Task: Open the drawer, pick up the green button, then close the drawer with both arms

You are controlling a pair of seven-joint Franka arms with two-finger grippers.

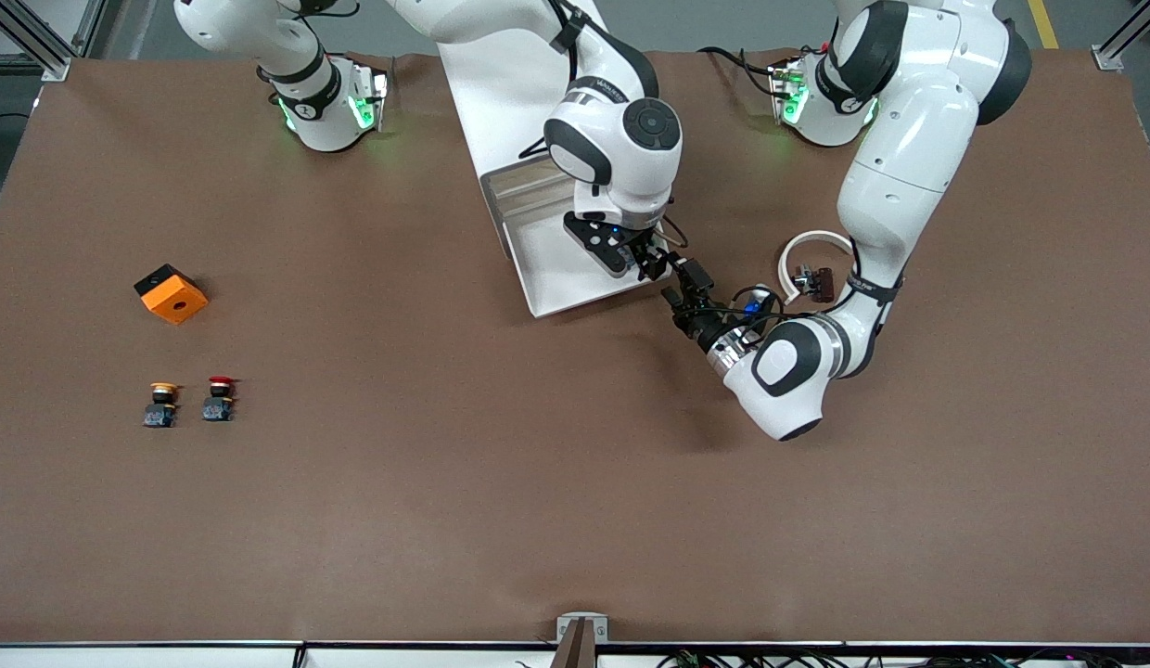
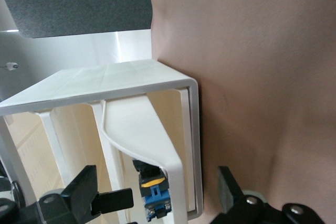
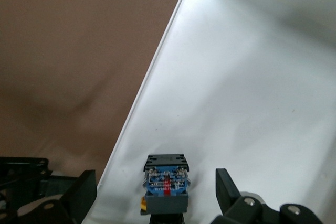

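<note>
The drawer stands pulled out of the white cabinet toward the front camera. In it lies the button, a dark body with a blue terminal end and a yellow ring; its cap does not show. My right gripper hangs over the drawer, open, its fingers on either side of the button with gaps. My left gripper is at the drawer's front corner toward the left arm's end, open. The drawer's cream front and the button lie between its fingers, untouched.
An orange block lies toward the right arm's end. Nearer the front camera stand a yellow-capped button and a red-capped one. A white ring with a dark part sits beside the left arm's forearm.
</note>
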